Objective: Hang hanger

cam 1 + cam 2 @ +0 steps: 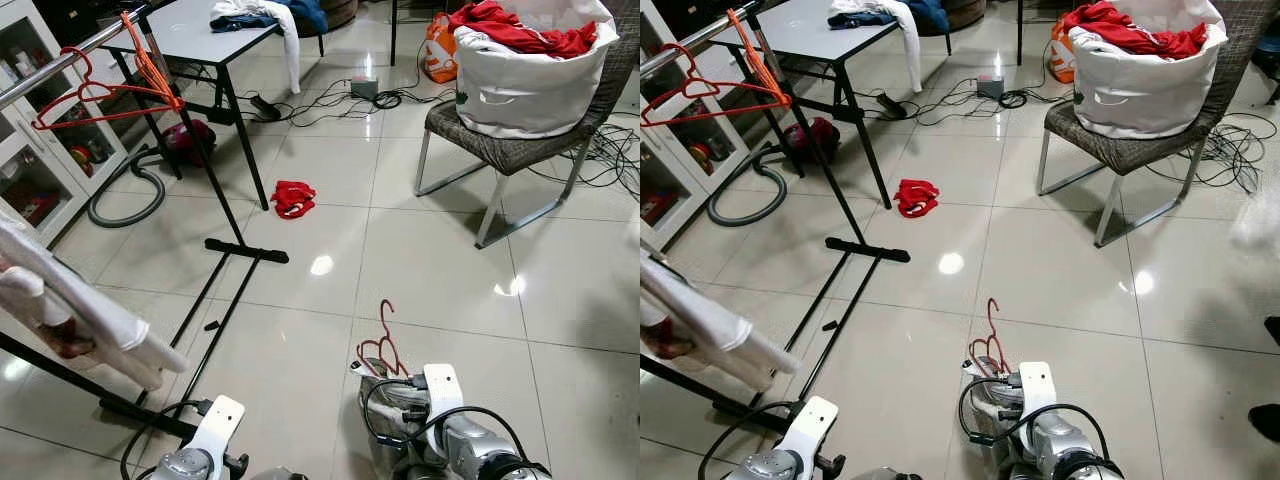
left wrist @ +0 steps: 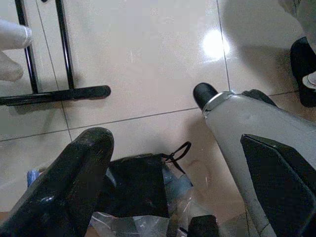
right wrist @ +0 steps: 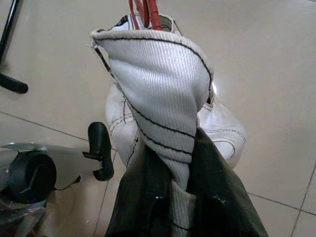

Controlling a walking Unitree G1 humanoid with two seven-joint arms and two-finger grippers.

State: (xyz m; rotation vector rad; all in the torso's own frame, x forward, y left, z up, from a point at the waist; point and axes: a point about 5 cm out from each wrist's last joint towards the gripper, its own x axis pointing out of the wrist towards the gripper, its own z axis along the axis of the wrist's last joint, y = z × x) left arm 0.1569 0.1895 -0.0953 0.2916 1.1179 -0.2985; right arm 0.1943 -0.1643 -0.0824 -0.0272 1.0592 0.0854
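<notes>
Right tool [image 3: 170, 197]: pinching a white garment [image 3: 158, 94] threaded on a red hanger [image 1: 381, 345], holding it low over the tiled floor [image 1: 430, 270].
Left tool [image 2: 148, 163]: hanging low, fingers spread apart.
Rack [image 1: 60, 65]: standing ahead to the left, carrying red and orange hangers [image 1: 110, 90].
Basket [image 1: 530, 80]: sitting on a chair, holding red clothes.
Desk [image 1: 190, 35]: standing beyond the rack.

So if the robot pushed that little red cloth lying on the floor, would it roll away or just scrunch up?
Probably scrunch. The red cloth lies in a crumpled, flattened heap, so it looks soft and floppy, not round enough to roll. The tiled floor is glossy with light reflections, so the cloth might also slide a bit. It looks light for its size.
</notes>
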